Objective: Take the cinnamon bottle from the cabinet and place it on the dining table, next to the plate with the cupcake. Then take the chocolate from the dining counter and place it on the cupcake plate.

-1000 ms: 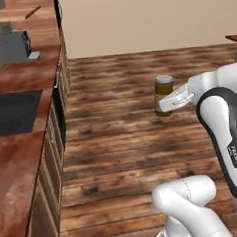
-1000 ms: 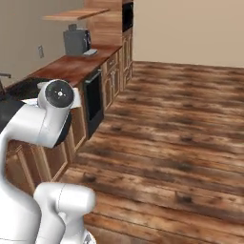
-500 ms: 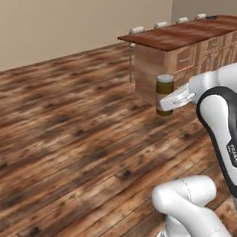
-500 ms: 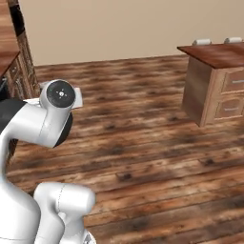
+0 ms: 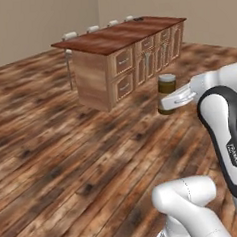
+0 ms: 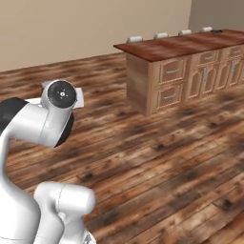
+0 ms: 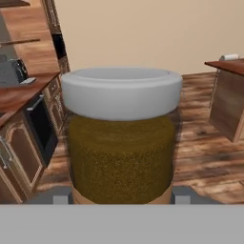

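Where plank floor (image 5: 68, 159) spreads, dining table (image 5: 116, 38) beyond

One small brown cylindrical spice jar with a pale grey lid (image 5: 167, 91) is in view. One long dark reddish-brown wooden island counter on a light wood base (image 5: 119, 36) stands on the plank floor, with four pale chair backs (image 6: 136, 38) behind it.
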